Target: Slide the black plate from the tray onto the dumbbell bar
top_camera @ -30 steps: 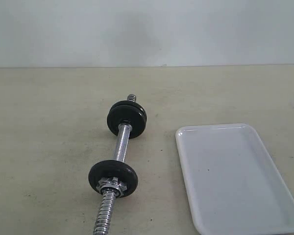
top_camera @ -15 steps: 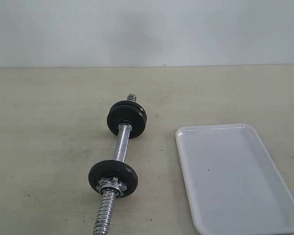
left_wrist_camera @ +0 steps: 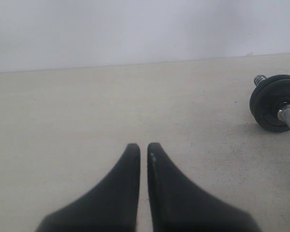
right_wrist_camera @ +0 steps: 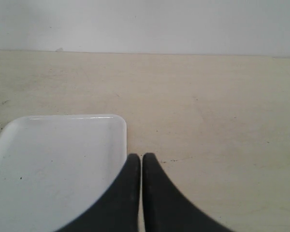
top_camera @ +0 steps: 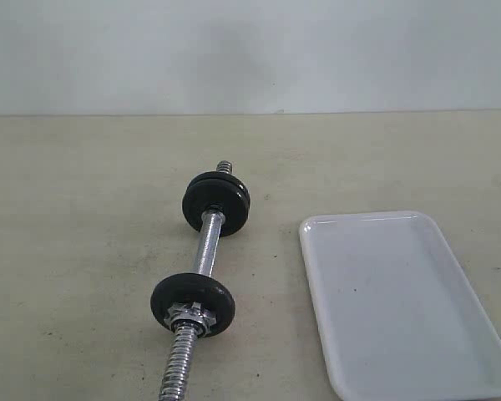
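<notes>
The dumbbell bar lies on the table left of centre, chrome and threaded at both ends. One black plate sits on its near end behind a chrome nut. More black plate sits at its far end. The white tray lies to the right and shows only its bare floor. Neither gripper appears in the exterior view. My left gripper is shut over bare table, with the far plate off to its side. My right gripper is shut beside the tray corner.
A pale wall rises behind the beige table's far edge. The bar's near threaded end runs toward the front edge of the exterior view.
</notes>
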